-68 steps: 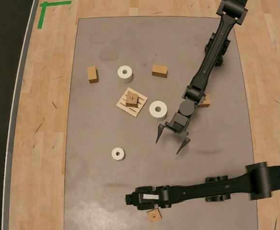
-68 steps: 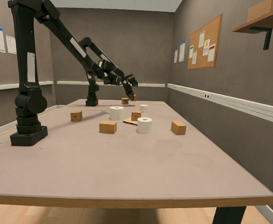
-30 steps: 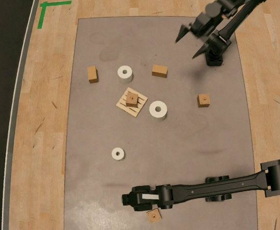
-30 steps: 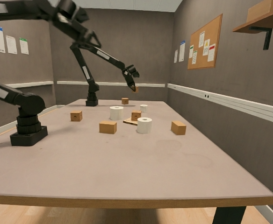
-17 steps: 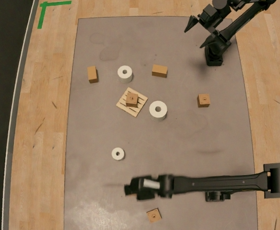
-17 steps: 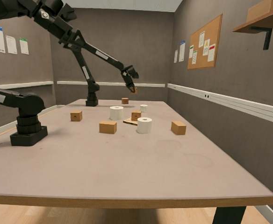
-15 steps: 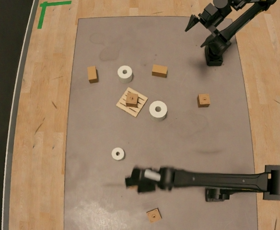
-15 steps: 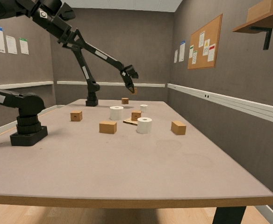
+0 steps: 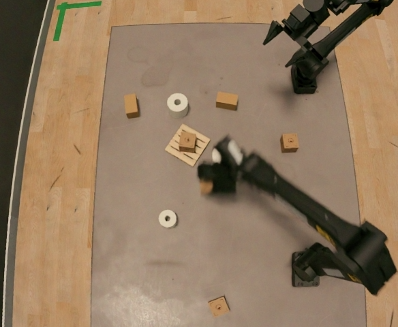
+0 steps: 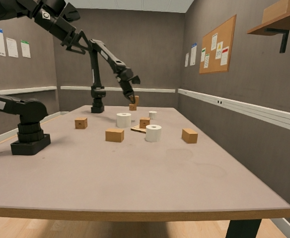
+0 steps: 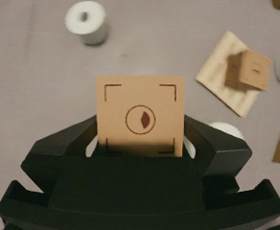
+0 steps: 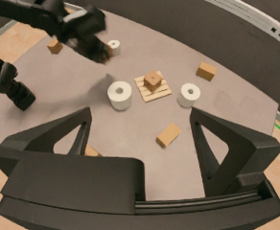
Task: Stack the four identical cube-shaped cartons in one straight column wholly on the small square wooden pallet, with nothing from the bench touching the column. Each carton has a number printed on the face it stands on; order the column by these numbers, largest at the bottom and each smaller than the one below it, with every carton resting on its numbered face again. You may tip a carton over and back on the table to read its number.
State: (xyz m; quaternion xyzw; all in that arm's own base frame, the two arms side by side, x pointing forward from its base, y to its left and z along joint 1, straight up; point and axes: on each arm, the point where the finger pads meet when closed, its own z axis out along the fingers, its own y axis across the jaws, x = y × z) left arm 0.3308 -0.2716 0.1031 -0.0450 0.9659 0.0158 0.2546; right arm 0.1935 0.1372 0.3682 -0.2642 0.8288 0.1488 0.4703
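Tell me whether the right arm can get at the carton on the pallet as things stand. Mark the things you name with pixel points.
Probably not yet: the right gripper (image 12: 140,112) is open, but the left gripper (image 9: 206,188) (image 11: 140,113) hangs close by with a carton (image 9: 205,187) (image 11: 141,96), likely crowding the approach.

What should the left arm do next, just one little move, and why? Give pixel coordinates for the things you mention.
Probably ease the left gripper (image 9: 206,186) (image 10: 133,98) (image 11: 140,113) toward the pallet (image 9: 193,162) (image 11: 241,110) (image 12: 148,97), keeping height: its held carton (image 9: 206,187) (image 11: 140,96) is off the table and beside the pallet, where one carton (image 9: 187,139) (image 10: 144,123) (image 11: 255,69) (image 12: 152,80) already stands. The column's number order can't be judged from here.
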